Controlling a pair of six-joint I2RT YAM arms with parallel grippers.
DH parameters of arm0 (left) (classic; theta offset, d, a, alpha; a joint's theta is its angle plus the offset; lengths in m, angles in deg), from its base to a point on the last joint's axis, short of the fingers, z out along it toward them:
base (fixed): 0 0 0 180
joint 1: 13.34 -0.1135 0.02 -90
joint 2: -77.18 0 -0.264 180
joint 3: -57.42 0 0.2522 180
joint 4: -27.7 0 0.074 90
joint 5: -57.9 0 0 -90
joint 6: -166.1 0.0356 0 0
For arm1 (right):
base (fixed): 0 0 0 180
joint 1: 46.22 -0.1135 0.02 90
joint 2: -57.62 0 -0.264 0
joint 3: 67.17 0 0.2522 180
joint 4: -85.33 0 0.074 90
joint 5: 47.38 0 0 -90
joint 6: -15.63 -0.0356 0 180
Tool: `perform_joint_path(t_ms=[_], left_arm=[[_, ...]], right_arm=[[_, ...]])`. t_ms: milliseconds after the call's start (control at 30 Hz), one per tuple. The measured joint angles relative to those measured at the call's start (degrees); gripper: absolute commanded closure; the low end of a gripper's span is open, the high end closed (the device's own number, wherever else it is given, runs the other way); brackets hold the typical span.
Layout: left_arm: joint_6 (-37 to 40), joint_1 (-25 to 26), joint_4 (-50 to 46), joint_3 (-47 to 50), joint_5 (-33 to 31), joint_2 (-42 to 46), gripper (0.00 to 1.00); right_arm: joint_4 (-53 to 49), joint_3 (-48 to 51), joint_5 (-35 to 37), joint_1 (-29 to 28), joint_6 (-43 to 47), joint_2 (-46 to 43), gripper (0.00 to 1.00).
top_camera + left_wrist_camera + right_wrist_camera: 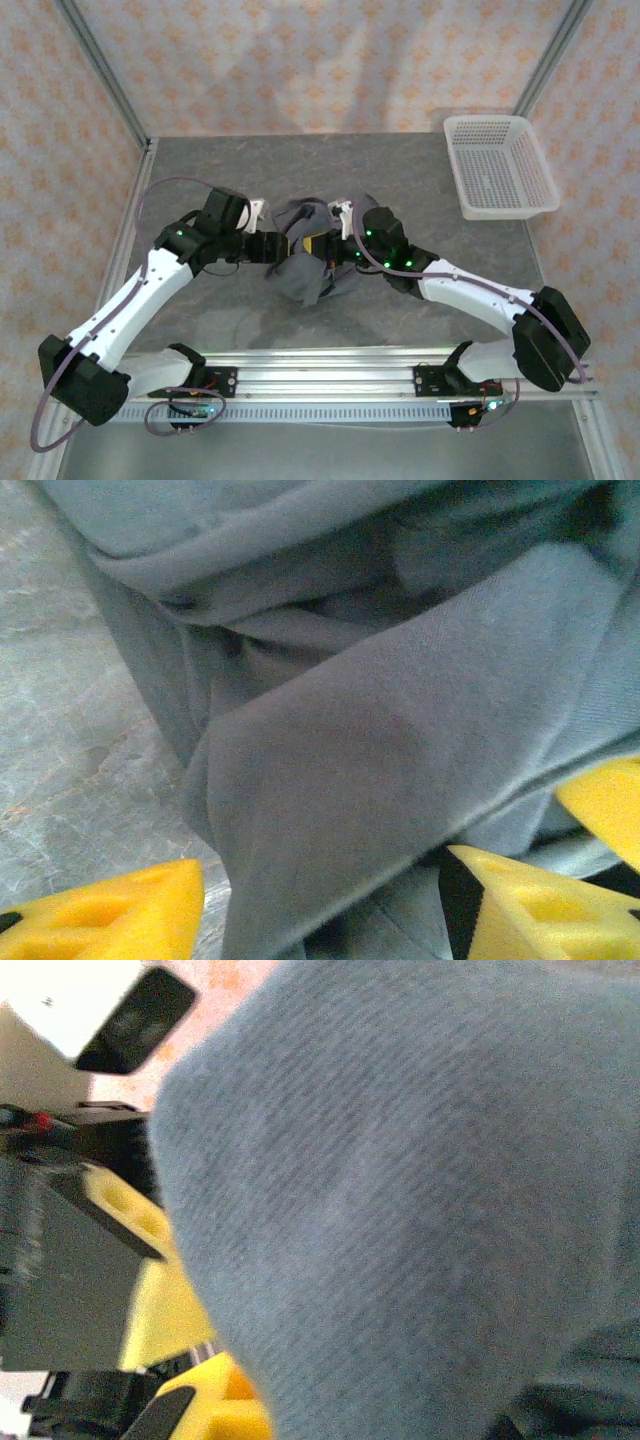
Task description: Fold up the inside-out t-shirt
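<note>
**Crumpled grey shirt mid-table between two robot claws**

A plain slate-grey shirt (303,278) lies bunched in a loose heap near the middle of a grey marbled table (250,170). It is not spread flat; folds and ridges overlap one another.

The left claw (283,246) reaches into the heap from the left. Seen from its wrist, its yellow fingers (110,920) stand well apart, well above the table. A broad fold of cloth runs between them, and they do not pinch it.

The right claw (335,262) meets the heap from the right, just beside the left claw. It is closed. From its wrist, grey cloth drapes close over the lens and over a yellow finger at the bottom edge, so the claw appears to grip a fold of the shirt.

A white mesh basket (510,207) sits at the far right corner of the table, well apart from the shirt.
</note>
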Motion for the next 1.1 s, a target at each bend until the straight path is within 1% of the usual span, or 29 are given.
perform_joint_path(t_ms=[67, 100, 133, 167, 200, 233, 267, 367, 400, 467, 500, 633, 700, 733, 800, 867, 933, 1033, 1100], left_arm=[[0.7, 0.0, 1.7, 0.2, 2.4, -1.8, 0.35], [0.9, 0.0, 3.0, 0.2, 3.6, -2.8, 0.36], [1.0, 0.0, 4.0, 0.2, 4.5, -3.8, 0.39], [1.1, 0.0, 4.8, 0.1, 4.7, -4.8, 0.47], [1.2, 0.0, 5.3, 0.1, 4.6, -5.9, 0.64], [1.2, 0.0, 5.6, 0.1, 4.5, -6.7, 0.89], [0.7, 0.0, 6.0, 0.1, 4.5, -7.4, 1.0], [-1.4, -0.6, 9.1, 0.2, 6.9, -7.4, 1.0], [-2.7, -1.0, 10.4, 0.2, 8.1, -6.9, 1.0], [-6.1, -2.6, 13.1, 0.0, 10.6, -5.0, 1.0], [-7.6, -3.2, 14.0, -0.5, 11.3, -4.0, 1.0], [-12.5, -4.3, 17.2, -5.5, 13.7, 0.1, 1.0], [-13.5, -4.3, 18.6, -7.9, 14.8, 1.6, 1.0], [-13.6, -4.2, 19.1, -8.5, 15.0, 2.2, 1.0], [-13.6, -4.2, 19.1, -8.8, 15.1, 3.1, 1.0], [-13.6, -4.3, 19.1, -8.6, 15.1, 3.1, 1.0], [-13.6, -4.2, 19.1, -7.6, 15.6, 2.7, 1.0], [-13.1, -4.2, 18.9, -5.9, 16.4, 2.0, 1.0], [-12.5, -4.2, 18.0, -5.6, 16.6, 1.6, 1.0]], right_arm=[[0.0, -0.1, -1.0, 0.0, -0.2, 0.3, 1.0], [-0.1, -0.1, -1.4, 0.0, -0.4, 0.5, 1.0], [-0.1, -0.2, -1.7, 0.0, -0.6, 0.5, 1.0], [-0.1, -0.2, -1.9, 0.0, -0.6, 0.5, 1.0], [-0.1, -0.2, -1.9, 0.0, -0.6, 0.5, 1.0], [-0.1, -0.2, -1.8, 0.0, -0.6, 0.5, 1.0], [-0.1, -0.2, -1.8, 0.0, -0.6, 0.5, 1.0], [-0.1, -0.2, -0.6, 0.0, -0.9, 0.1, 1.0], [-0.1, 0.0, 0.2, 0.2, -1.0, -0.4, 0.96], [0.2, 2.0, 2.8, 0.6, -1.2, -2.3, 0.78], [0.8, 3.8, 4.2, 0.9, -1.0, -3.3, 0.73], [3.1, 14.4, 9.9, 1.2, -1.5, -5.0, 0.7], [0.7, 17.8, 11.9, 1.2, -1.4, -4.7, 0.64], [-1.2, 18.5, 12.9, 1.0, -1.2, -4.8, 0.6], [-4.9, 18.3, 14.9, 0.1, 0.0, -6.2, 0.51], [-8.9, 17.3, 17.0, -1.2, 2.4, -10.5, 0.42], [-11.3, 15.5, 19.4, -1.7, 5.5, -15.4, 0.36], [-11.4, 12.5, 22.5, -1.8, 11.6, -21.4, 0.28], [-10.8, 10.0, 23.6, -1.8, 16.7, -22.9, 0.24]])
